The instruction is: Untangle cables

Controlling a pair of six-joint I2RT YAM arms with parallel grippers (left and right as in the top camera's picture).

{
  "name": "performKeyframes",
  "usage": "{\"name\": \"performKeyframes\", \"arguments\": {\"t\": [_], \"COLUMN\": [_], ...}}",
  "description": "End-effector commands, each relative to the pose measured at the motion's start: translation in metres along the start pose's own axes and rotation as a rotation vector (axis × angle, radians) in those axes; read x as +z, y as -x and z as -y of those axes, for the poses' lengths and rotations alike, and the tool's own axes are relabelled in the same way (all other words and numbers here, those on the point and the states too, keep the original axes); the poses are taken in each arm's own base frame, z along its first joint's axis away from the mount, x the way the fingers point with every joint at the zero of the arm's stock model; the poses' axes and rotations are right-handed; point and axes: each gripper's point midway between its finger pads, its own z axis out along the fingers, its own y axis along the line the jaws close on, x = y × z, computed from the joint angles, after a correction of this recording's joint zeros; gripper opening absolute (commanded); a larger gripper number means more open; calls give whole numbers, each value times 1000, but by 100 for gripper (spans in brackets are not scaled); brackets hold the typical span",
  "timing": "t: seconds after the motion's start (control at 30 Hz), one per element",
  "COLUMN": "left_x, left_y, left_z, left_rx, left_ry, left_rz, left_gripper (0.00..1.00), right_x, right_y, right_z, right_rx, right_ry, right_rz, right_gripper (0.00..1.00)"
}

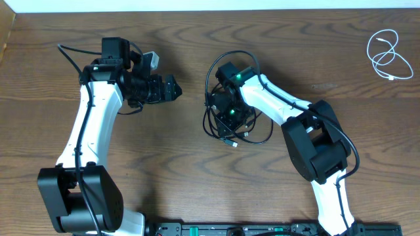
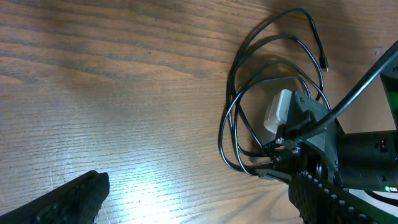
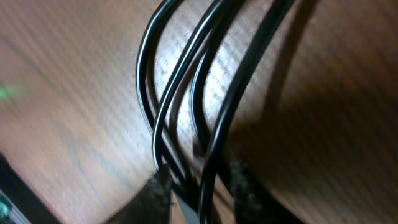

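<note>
Strands of black cable run between the fingers of my right claw, pinched narrow on them. My left claw gapes wide, that coil ahead of it. White cable lies well apart from both.

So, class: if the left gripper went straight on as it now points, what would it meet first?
Probably the near loops of the black cable, with the right gripper just behind; the left gripper is well above the table.
</note>
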Motion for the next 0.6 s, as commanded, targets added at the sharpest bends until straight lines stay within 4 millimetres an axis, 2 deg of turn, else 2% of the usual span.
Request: {"name": "performKeyframes", "arguments": {"t": [0.0, 0.17, 0.23, 0.3, 0.4, 0.43, 0.57], "left_x": [-1, -1, -1, -1, -1, -1, -1], "left_y": [-2, -2, -2, -1, -1, -1, -1], "left_z": [2, 2, 2, 2, 2, 2, 2], "left_rx": [7, 7, 7, 7, 8, 9, 9], "left_ry": [-13, -13, -13, -13, -13, -12, -13], "left_rz": [1, 1, 1, 2, 3, 4, 5], "left_gripper": [98, 98, 98, 98, 98, 98, 98], "right_x": [-3, -16, -34, -50, -89, -113, -181], "right_y": [0, 7, 17, 25, 42, 51, 69], "right_z": [-2, 3, 2, 0, -8, -15, -37], "right_rx": [-5, 15, 20, 18, 6, -6, -42], "right_ry": [-7, -3, -4, -9, -21, -29, -61], "right_rz": [11, 38, 62, 79, 131, 167, 286], "right_gripper": [16, 11, 2, 1, 1, 1, 1]}}
